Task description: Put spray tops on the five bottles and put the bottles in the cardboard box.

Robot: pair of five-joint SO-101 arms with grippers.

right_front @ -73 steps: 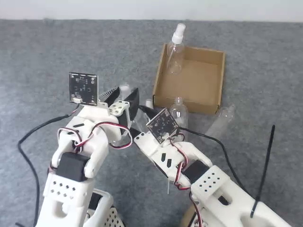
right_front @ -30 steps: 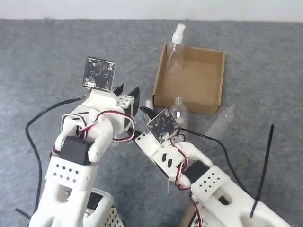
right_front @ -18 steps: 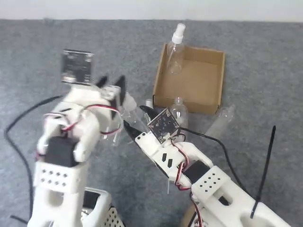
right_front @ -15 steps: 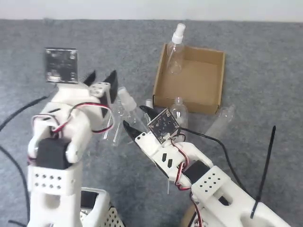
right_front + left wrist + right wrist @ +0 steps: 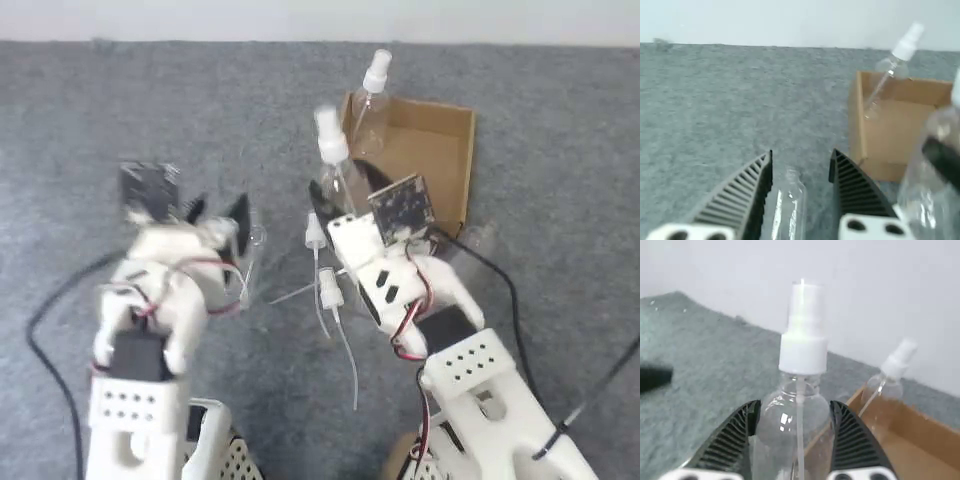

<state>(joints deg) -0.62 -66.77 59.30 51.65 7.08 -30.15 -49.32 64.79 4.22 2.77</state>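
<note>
Spray-topped bottle (image 5: 338,178) is up in the right gripper (image 5: 343,192), standing upright, and it's a clean hold. In the right wrist view the clear body sits squarely between the two black ribbed fingers (image 5: 735,435). They pinch it at the shoulder, one on each side, and the white spray top (image 5: 803,340) rises clear above the fingertips. From the high view the bottle is just beside the near left corner of the cardboard box (image 5: 468,165).

Inside the box a second bottle (image 5: 367,105) with its top on leans into the far left corner, white head poking over the rim.

Over to the left gripper (image 5: 216,212): fingers partly open, gripping nothing. In the left wrist view an uncapped bottle (image 5: 789,202) lies on the grey carpet (image 5: 120,100). It shows in the gap between those open fingers, neck pointing away from the arm. Whether they touch it, I cannot tell.

Between the two arms lie two loose spray tops (image 5: 316,232), long thin tubes trailing back toward the arms' bases.

One more clear bottle (image 5: 482,236) lies just beside the box's near right corner, partly hidden behind the right arm.
</note>
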